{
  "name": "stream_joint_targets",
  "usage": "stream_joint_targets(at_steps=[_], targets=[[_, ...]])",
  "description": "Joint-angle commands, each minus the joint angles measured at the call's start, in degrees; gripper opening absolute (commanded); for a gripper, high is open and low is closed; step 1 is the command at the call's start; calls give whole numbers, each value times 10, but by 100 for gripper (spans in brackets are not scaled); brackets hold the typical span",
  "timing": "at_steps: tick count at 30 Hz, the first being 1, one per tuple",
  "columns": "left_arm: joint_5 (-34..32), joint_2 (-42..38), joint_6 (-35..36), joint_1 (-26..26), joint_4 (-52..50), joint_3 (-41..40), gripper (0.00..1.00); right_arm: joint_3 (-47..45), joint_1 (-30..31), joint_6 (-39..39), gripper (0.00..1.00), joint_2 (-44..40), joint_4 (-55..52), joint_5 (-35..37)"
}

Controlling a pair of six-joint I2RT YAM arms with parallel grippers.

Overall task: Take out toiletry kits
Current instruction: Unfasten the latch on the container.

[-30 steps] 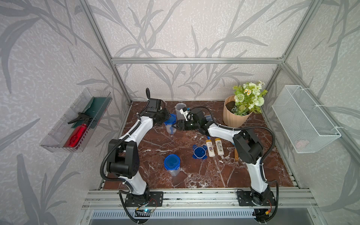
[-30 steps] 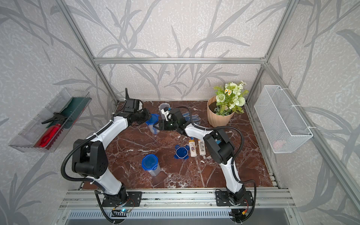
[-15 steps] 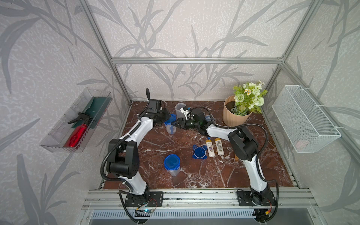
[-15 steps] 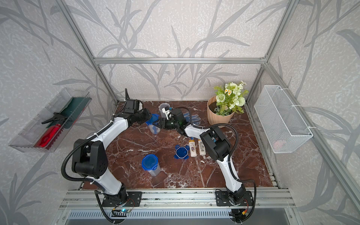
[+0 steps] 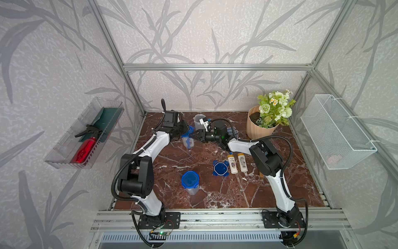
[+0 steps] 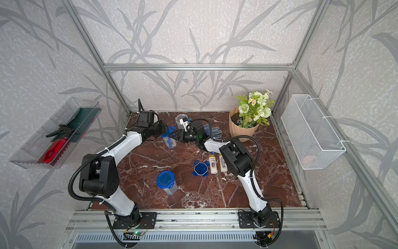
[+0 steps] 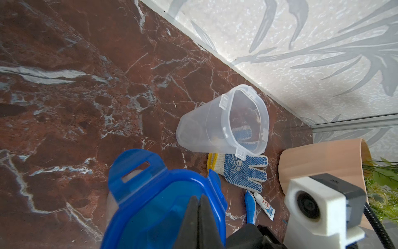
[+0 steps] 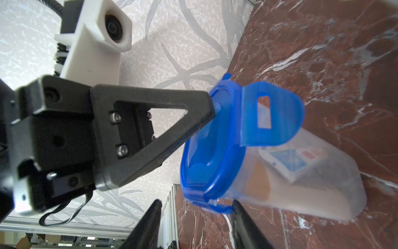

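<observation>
**Inspector:** Left gripper (image 7: 198, 200), condition?

**Assessor:** Fingers pressed flat together. The tips bear on the blue lid (image 8: 206, 151) of the lidded cup (image 5: 187, 141), which sits between the two grippers towards the back of the marble table (image 5: 215, 194).

**Inspector:** Right gripper (image 8: 196, 202)?

**Assessor:** Jaws spread, one on each side of the lid's rim at a snap tab. I cannot tell whether either pad touches that tab. Another tab (image 8: 271, 116) stands lifted away from the cup wall.

**Inspector:** Contents of that cup?

**Assessor:** Through the clear wall I see a white packet (image 8: 288, 159) with blue print, and a pale shape with a tan part. Neither can be identified further.

**Inspector:** Other kit items?

**Assessor:** Two white bottles (image 5: 232, 165) with gold caps lie side by side near the right arm, with a loose lid (image 5: 220, 168) just beside them. A second lidded cup (image 5: 190, 183) stands closed nearer the front. A toothbrush (image 7: 249, 207) and a toothpaste tube (image 7: 265, 207) lie together on the table, near the dotted glove (image 7: 241, 170). An open cup (image 7: 224, 125) stands just beside that glove.
</observation>
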Motion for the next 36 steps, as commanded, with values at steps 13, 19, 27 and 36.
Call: stream_joint_targets(at_steps=[13,19,27,36], targets=[[-41,-17,-21,-11,-101,-133,0,-14,-1,41,48,0,128,-14],[-44,-12,-33,-12,-73,-169,0,-11,5,41,46,2,137,-20],[-33,9,-44,-12,-51,-198,0,-23,6,44,43,-8,169,-27],[-39,16,-49,-12,-33,-240,0,-27,6,57,36,-15,200,-35]])
